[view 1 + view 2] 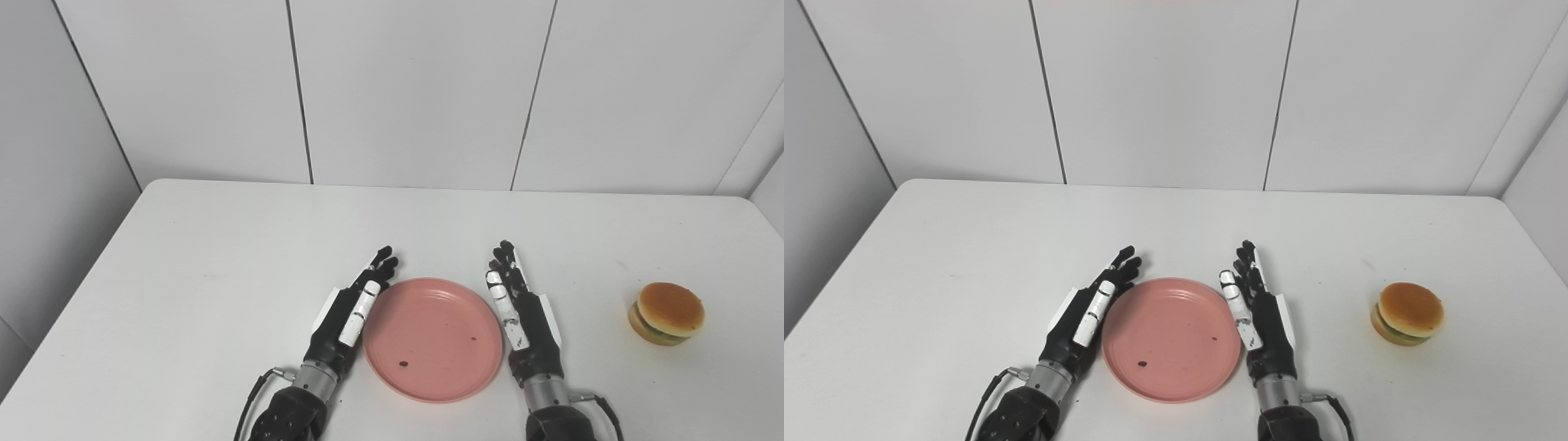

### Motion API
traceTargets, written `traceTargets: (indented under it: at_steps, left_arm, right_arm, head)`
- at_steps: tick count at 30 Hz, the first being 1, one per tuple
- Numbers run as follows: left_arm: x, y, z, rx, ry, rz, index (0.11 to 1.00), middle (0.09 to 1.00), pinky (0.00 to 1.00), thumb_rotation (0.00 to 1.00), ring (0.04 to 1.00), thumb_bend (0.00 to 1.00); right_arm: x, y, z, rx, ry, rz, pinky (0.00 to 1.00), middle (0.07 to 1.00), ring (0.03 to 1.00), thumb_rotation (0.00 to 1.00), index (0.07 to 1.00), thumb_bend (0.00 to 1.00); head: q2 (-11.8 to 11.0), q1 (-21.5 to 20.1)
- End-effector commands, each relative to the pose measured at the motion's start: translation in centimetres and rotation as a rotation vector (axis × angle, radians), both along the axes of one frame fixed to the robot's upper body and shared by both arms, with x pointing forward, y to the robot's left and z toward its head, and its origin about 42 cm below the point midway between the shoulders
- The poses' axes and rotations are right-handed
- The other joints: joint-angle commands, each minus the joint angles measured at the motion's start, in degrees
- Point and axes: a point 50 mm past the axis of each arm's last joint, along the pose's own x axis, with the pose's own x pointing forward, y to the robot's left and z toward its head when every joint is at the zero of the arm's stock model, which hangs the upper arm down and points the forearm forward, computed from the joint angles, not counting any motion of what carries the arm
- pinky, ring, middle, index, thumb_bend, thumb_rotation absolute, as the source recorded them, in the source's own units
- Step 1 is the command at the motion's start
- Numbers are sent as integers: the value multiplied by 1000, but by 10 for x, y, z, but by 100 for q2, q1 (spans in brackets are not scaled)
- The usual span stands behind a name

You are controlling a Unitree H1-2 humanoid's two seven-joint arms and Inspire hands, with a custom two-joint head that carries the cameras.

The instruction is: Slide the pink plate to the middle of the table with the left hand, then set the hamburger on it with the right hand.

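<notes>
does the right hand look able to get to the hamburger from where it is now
Probably yes. The right hand is open beside the pink plate, and only bare table lies between it and the hamburger further right.

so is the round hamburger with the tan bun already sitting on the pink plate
No, the round hamburger with the tan bun sits on the bare white table far right of the round pink plate, beyond the right hand.

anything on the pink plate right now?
No food. The pink plate holds only two small dark specks; what they are is too small to tell. The hamburger sits on the table to its right. What lies under the plate is hidden.
</notes>
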Motion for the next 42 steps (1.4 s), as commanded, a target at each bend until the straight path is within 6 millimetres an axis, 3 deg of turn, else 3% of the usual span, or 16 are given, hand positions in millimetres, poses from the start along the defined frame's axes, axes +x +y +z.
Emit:
traceTargets:
  at_steps: [1,4,9,13,17,19,24,30,36,42]
  left_arm:
    - [-27,3,-44,13,129,20,987,995,997,1000,998,470]
    - [-27,4,-44,36,126,27,999,1000,1000,1000,1000,463]
    - [-30,3,-45,43,128,35,1000,1000,1000,1000,1000,445]
    - [-31,4,-46,40,126,37,1000,1000,1000,1000,1000,450]
    - [-32,5,-47,13,135,56,1000,1000,1000,1000,1000,463]
    - [-32,6,-47,-2,131,72,1000,1000,1000,1000,1000,460]
    - [-32,8,-49,-26,137,90,1000,1000,1000,1000,1000,439]
    - [-34,14,-45,-50,180,89,1000,1000,1000,1000,1000,490]
    - [-36,18,-42,-64,216,90,1000,1000,1000,1000,1000,511]
    - [-35,21,-45,-66,210,98,1000,1000,1000,1000,1000,503]
  right_arm:
    - [1,-4,14,23,-85,-5,971,982,971,875,995,568]
    - [3,-15,29,56,-142,-5,997,999,995,869,1000,531]
    - [5,-30,53,63,-204,-57,1000,991,996,809,996,555]
    - [6,-63,84,-150,-244,-70,991,969,973,831,983,623]
    - [4,-84,105,-220,-253,-63,960,959,953,759,970,642]
    - [5,-95,110,-256,-266,-80,935,951,944,704,964,627]
    - [4,-118,120,-365,-252,-128,929,948,937,740,956,660]
    - [3,-137,128,-502,-249,-160,814,927,905,685,936,683]
    - [0,-149,136,-584,-219,-195,819,906,887,594,917,730]
    - [-4,-165,140,-684,-179,-280,891,929,942,498,913,769]
  head:
    - [4,10]
    - [4,-6]
    - [28,-39]
    - [48,-102]
    - [58,-144]
    - [62,-168]
    - [63,-294]
    - [54,-428]
    - [71,-457]
    - [64,-545]
